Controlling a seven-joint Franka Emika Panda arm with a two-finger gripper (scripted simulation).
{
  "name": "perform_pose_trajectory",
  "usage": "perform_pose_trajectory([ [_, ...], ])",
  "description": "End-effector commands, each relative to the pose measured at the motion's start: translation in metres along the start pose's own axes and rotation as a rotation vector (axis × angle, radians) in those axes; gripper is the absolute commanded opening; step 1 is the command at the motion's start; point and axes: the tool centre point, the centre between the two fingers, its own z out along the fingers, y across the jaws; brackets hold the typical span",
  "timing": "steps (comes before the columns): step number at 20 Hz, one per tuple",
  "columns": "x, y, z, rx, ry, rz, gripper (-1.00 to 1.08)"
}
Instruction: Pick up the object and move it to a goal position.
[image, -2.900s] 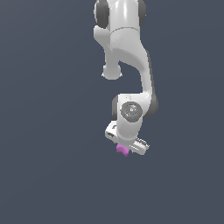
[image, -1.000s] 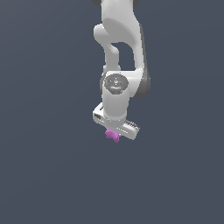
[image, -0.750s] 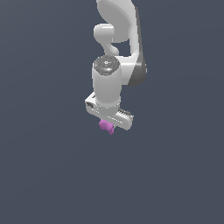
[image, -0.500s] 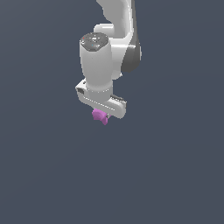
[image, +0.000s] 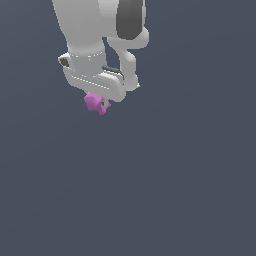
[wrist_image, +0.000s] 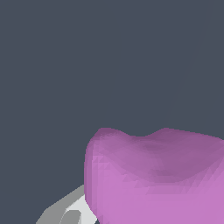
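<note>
**Object held aloft under the pincer**

Object (image: 96, 103), a small magenta-pink lump with short knobs, sat directly beneath the white pincer (image: 100, 100) in the exterior view, touching its underside and hanging clear of everything else. One knob pointed down and toward the exterior view's right. Nothing but flat dark grey-blue background surrounded it on every side; no surface could be made out below it, so whether it was above a floor or a worktop could not be told.

The pincer was closed on the object, gripping its upper part, with most of the pink body showing below the white housing. The fingertips themselves were hidden behind the hand's body and the lump, so how narrow the gap stood could not be read exactly.

The arm (image: 95, 30) came down from the top edge of the exterior view, large and close to the camera. Its white links filled the upper middle of the picture, with a dark grey joint cap (image: 131, 19) on the side toward the exterior view's right. The hand's flat white body sat tilted, its lower edge sloping down toward the exterior view's right.

In the wrist view the object (wrist_image: 162, 179) filled much of the frame, a matte pink mass with a shallow dip along its visible edge. A pale grey-white piece of a finger (wrist_image: 70, 210) showed just beside it, touching the pink surface.
</note>
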Motion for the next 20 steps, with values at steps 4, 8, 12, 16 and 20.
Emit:
perform_pose_trajectory([
  [4, -0.006, 0.038, -0.054, 0.0, 0.0, 0.0, -1.0],
  [8, -0.009, 0.061, -0.086, -0.001, 0.0, 0.0, -1.0],
  [12, -0.01, 0.077, -0.111, -0.002, 0.001, 0.0, -1.0],
  [16, -0.01, 0.088, -0.126, -0.002, 0.001, -0.001, -1.0],
  [20, -0.01, 0.092, -0.133, -0.003, 0.001, -0.001, -1.0],
])
